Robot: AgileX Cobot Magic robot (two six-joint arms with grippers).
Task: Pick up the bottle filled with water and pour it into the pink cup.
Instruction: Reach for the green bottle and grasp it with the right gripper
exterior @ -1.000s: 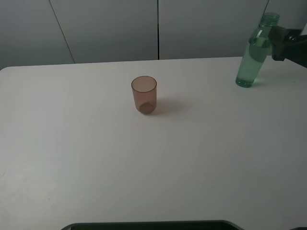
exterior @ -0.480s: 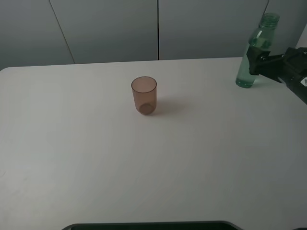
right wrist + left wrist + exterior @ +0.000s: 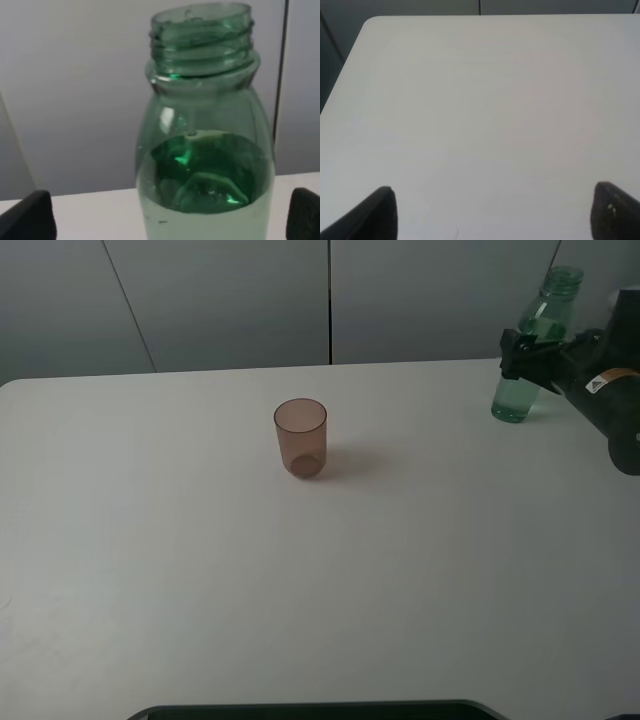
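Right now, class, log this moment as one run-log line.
phase: pre-grasp | right gripper: open, straddling bottle | bottle: upright, uncapped | pink cup: upright, apart from bottle | left gripper: open, over table

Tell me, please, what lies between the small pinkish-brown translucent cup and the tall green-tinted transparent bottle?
Only bare white table, as the head view shows. The pinkish-brown translucent cup stands alone; the right gripper brackets the green-tinted transparent bottle itself.

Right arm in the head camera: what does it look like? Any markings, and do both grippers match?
The right arm is black, rounded and bulky, with a small white-and-orange label. The right gripper is black too. Wrist views show dark, blunt fingers; the left gripper looks alike. No cables visible.
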